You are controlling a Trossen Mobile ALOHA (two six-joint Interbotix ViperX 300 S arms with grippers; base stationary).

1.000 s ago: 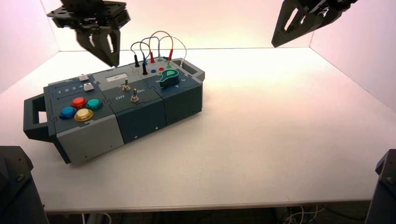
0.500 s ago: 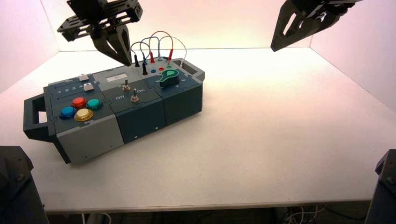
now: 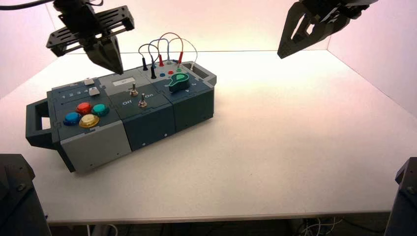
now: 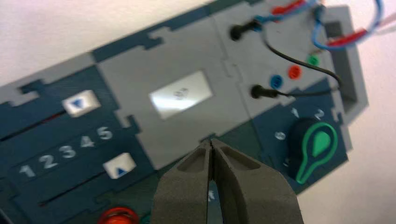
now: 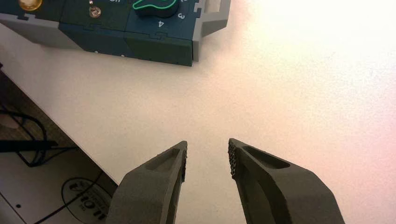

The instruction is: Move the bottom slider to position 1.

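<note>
The bottom slider's white knob [image 4: 119, 165] carries a blue triangle and stands by the 5 end of the printed digit row. The digit 1 [image 4: 26, 171] is at the row's other end. In the high view this knob [image 3: 94, 91] sits just behind the coloured buttons on the box's left part. My left gripper [image 3: 114, 65] hangs shut and empty above the box's back edge, right of the sliders. Its tips [image 4: 211, 142] are over the grey panel near the white display [image 4: 181, 94]. My right gripper [image 3: 286, 49] waits open, high at the back right.
A smaller white slider knob [image 4: 80, 102] has its own track behind the digits. Red [image 3: 83, 107], green [image 3: 100, 109], blue [image 3: 72, 118] and yellow [image 3: 89, 120] buttons lie in front. Two toggle switches [image 3: 133, 90], a green knob [image 3: 178, 81] and looped wires [image 3: 164, 46] stand to the right.
My left gripper closed fully, swung right toward the wires and came back left and a little lower. The right gripper drifted slightly left. The sliders have not moved.
</note>
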